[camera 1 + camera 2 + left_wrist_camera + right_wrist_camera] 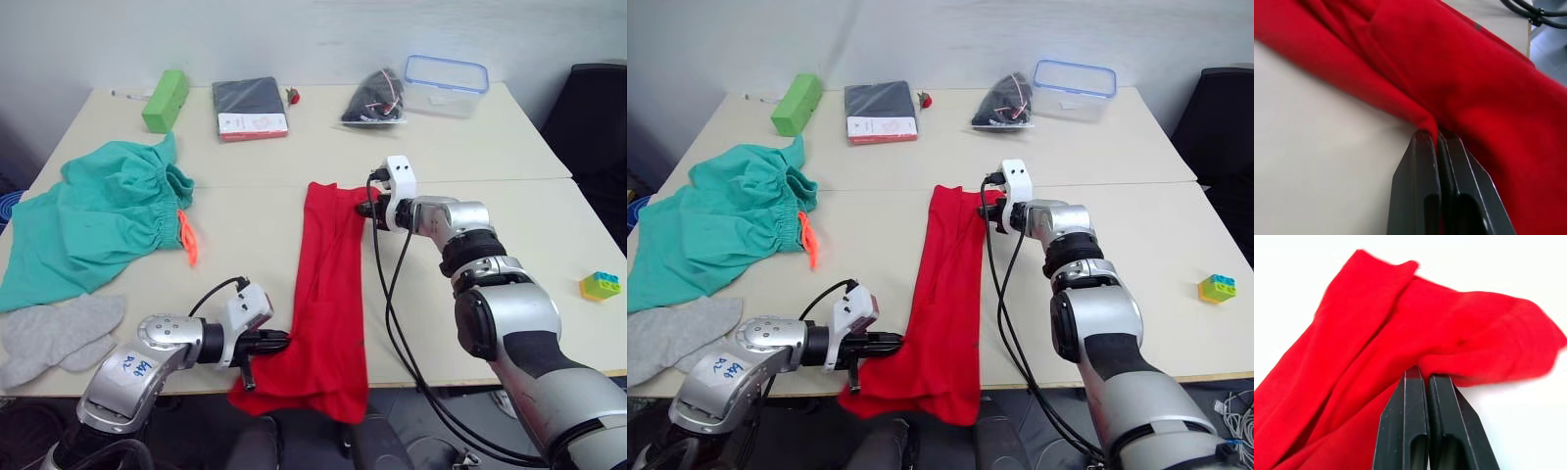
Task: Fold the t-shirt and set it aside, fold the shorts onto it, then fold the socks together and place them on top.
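Observation:
The red t-shirt lies as a long narrow strip across the middle of the table, its near end hanging over the front edge. My left gripper is shut on the strip's near left edge, and the left wrist view shows red cloth pinched between the fingertips. At the far end, my right gripper is shut on the t-shirt's right corner. The teal shorts with the orange drawstring lie crumpled at the left. The grey socks rest near the front left edge.
Along the back of the table stand a green block, a black packet, a black bag and a clear blue-rimmed container. Toy bricks sit at the right edge. A black chair stands beyond.

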